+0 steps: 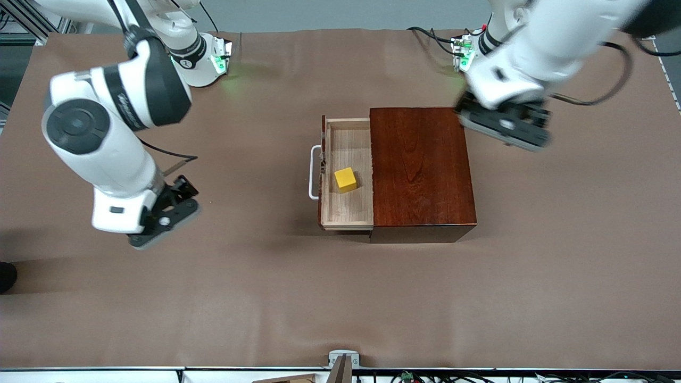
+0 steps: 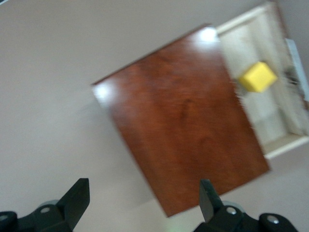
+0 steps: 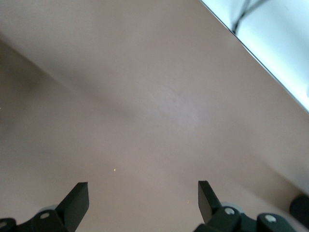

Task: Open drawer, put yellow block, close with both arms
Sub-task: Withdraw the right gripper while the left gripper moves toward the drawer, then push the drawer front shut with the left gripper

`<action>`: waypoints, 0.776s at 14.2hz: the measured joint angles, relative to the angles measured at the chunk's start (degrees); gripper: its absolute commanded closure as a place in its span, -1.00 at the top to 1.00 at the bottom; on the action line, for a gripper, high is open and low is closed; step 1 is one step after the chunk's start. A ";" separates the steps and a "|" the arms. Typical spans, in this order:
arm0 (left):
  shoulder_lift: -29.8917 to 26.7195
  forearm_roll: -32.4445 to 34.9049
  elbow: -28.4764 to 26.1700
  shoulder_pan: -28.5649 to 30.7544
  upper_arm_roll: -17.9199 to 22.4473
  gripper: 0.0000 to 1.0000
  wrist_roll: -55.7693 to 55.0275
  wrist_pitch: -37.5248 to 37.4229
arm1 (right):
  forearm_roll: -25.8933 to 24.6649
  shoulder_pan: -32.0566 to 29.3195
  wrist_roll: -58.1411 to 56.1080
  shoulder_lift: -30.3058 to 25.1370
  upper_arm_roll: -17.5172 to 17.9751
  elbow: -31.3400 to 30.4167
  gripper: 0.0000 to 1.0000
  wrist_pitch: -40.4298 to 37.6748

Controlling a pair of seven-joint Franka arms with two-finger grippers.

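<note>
The drawer (image 1: 348, 210) of the dark red-brown box (image 1: 420, 165) is pulled out toward the right arm's end of the table, its white handle (image 1: 313, 173) leading. The yellow block (image 1: 346, 179) rests on the pale floor inside it. My left gripper (image 1: 505, 125) hovers open and empty by the box's closed end, over the corner nearest the left arm's base. Its wrist view shows the box top (image 2: 183, 125), the block (image 2: 258, 77) and the open left gripper (image 2: 144, 195). My right gripper (image 1: 162, 221) hangs open over bare mat, well away from the handle. In its wrist view the right gripper (image 3: 143, 195) is empty.
A brown mat (image 1: 340, 298) covers the table. Black cables (image 1: 612, 90) trail beside the left arm. A grey clamp (image 1: 343, 359) sits at the table edge nearest the front camera. A dark object (image 1: 6, 276) pokes in at the right arm's end.
</note>
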 measured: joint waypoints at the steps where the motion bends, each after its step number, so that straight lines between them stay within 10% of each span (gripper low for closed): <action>1: 0.15 -1.47 0.00 -1.12 -1.41 1.00 0.03 0.46 | 2.14 -0.03 0.83 -1.54 -2.04 -0.91 1.00 -0.30; 6: 6.24 -3.15 0.14 -2.81 -10.95 1.00 12.64 11.63 | 14.11 -1.63 1.20 -10.06 -16.62 -7.10 1.00 -0.76; 11: 17.79 -3.08 2.84 -11.37 -12.25 1.00 20.53 27.33 | 15.04 -5.12 4.10 -15.87 -17.99 -11.68 1.00 -3.40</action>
